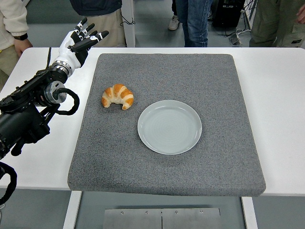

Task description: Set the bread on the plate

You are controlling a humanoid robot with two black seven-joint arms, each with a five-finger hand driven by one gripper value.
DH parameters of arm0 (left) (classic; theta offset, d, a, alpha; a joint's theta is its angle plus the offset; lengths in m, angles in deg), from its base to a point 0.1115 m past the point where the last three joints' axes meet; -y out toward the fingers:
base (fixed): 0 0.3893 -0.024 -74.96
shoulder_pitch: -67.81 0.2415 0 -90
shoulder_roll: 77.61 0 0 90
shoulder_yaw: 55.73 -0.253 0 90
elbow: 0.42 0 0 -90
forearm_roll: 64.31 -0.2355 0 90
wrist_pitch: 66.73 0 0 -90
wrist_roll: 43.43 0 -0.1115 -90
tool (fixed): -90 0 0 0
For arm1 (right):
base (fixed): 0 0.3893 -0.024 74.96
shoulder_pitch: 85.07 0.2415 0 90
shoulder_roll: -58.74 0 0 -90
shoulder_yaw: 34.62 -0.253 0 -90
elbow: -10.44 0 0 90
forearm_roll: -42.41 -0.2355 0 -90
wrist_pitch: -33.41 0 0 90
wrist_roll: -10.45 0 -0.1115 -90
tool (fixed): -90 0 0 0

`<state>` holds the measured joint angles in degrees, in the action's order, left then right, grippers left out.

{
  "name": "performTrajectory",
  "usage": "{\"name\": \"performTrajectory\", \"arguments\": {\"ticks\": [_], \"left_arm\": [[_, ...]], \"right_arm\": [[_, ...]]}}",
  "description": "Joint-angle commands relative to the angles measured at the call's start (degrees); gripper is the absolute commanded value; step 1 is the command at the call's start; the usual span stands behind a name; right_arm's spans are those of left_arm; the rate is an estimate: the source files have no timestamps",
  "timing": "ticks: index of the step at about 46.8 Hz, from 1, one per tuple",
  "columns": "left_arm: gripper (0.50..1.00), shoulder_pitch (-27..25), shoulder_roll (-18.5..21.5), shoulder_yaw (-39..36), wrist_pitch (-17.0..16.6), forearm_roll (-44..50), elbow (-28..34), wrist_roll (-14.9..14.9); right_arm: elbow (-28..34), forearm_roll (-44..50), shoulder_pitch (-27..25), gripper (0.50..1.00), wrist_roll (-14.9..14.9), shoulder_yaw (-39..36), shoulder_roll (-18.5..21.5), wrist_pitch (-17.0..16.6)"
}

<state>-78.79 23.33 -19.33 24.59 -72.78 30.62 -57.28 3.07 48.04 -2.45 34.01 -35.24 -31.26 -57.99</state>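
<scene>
One croissant (117, 96) below left hand (78, 42)

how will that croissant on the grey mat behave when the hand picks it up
The croissant looks puffy and flaky, so it is probably light and would crush under a hard squeeze. Its curved shape lying flat on the grey mat suggests it won't roll. The open left robot hand should likely close gently.
</scene>
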Motion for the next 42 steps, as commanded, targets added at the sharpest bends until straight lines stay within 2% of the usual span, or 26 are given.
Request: {"name": "performTrajectory", "arguments": {"ticks": [1,21,29,42], "left_arm": [[0.969,0.09,0.39,-0.09,-0.08,-0.05,0.86,-0.21],[0.969,0.09,8.04,-2.90,-0.52,-2.42,11.67,-0.39],[0.969,-0.35,11.20,-6.86,-0.70,-6.46,15.18,-0.39],[0.969,-0.26,15.33,-7.48,-2.01,-12.26,23.35,-0.39]], "right_arm": [[-0.02,0.00,0.00,1.000,0.00,0.00,0.00,-0.01],[-0.02,0.00,0.00,1.000,0.00,0.00,0.00,-0.01],[-0.02,0.00,0.00,1.000,0.00,-0.09,0.00,-0.01],[-0.01,0.00,0.00,1.000,0.00,0.00,0.00,-0.01]]}}
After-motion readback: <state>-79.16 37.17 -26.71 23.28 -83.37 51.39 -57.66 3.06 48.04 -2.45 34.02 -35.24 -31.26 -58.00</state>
